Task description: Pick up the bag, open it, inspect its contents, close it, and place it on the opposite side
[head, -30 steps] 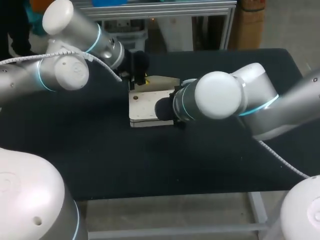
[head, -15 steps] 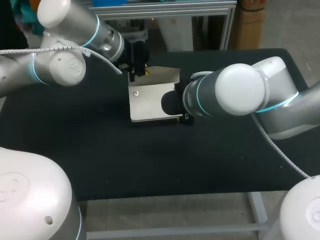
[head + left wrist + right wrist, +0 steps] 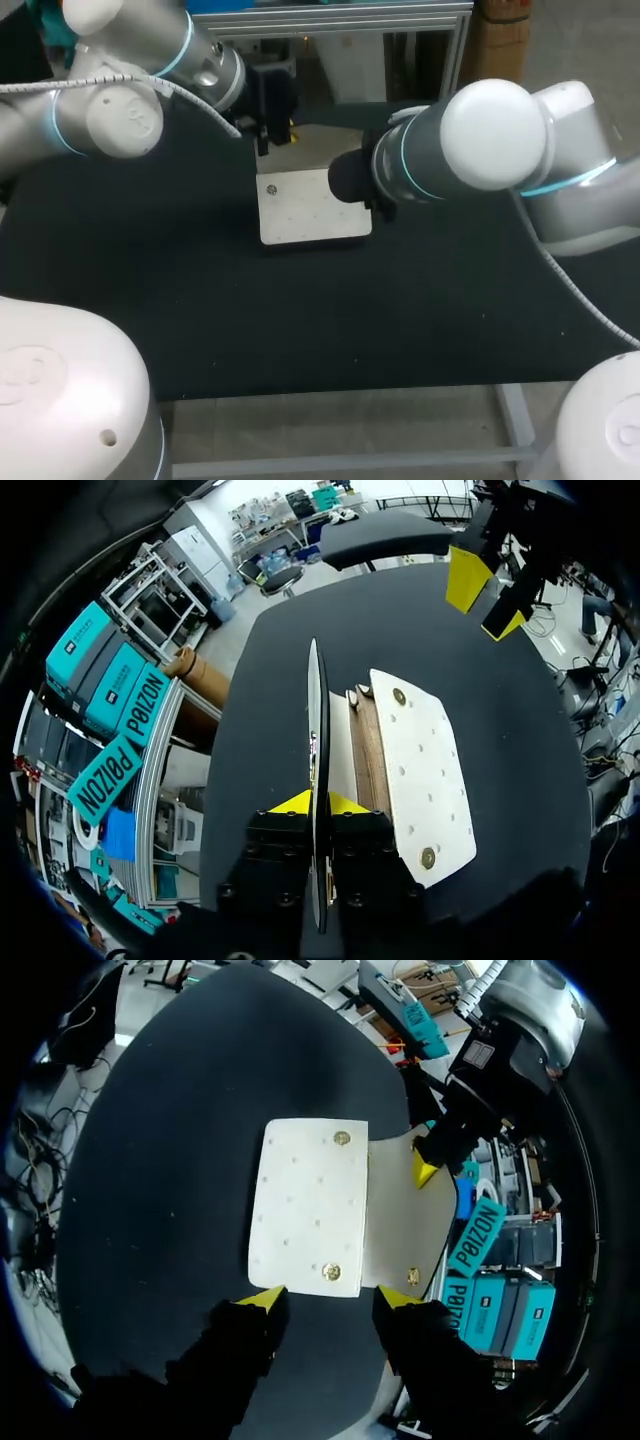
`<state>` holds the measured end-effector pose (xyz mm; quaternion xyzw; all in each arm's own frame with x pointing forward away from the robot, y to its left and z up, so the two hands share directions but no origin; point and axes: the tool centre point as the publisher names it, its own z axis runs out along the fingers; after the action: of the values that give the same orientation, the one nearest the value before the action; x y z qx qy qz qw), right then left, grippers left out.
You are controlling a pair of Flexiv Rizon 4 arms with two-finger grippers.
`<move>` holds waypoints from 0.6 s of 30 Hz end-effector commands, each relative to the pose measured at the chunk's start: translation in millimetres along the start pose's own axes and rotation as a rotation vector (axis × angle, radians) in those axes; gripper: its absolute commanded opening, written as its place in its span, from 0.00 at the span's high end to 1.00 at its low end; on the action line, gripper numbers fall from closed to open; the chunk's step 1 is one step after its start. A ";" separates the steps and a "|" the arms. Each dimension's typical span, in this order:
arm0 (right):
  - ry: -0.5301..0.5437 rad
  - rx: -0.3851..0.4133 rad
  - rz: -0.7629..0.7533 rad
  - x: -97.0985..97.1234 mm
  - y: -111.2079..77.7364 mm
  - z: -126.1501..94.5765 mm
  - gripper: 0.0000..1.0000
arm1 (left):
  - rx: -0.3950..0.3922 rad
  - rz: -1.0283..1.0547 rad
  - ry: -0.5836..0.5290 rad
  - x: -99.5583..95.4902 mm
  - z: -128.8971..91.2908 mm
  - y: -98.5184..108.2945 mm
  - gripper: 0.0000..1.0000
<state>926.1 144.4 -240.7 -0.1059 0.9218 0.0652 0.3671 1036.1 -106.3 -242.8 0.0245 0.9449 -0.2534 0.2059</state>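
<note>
Though slim, rectangular cream bag (image 3: 312, 208).

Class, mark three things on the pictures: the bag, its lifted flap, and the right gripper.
bag (image 3: 308, 1205): right wrist view, middle of its cream front panel.
flap (image 3: 315, 710): left wrist view, its thin edge seen end-on.
right gripper (image 3: 331, 1298): right wrist view, midway between its yellow tips.

Head view looks down from behind; both wrist views sit close above the table (image 3: 200, 320), all sharing the bag (image 3: 310, 212).
</note>
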 end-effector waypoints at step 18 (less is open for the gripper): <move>-0.081 0.058 -0.091 -28.0 14.1 19.5 1.00 | 0.040 0.012 -0.040 -4.8 -23.1 -13.5 1.00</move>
<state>947.9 158.9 -227.8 -0.1357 0.9029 0.0284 0.4069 1029.8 -107.3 -216.8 0.0262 0.9361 -0.2674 0.2270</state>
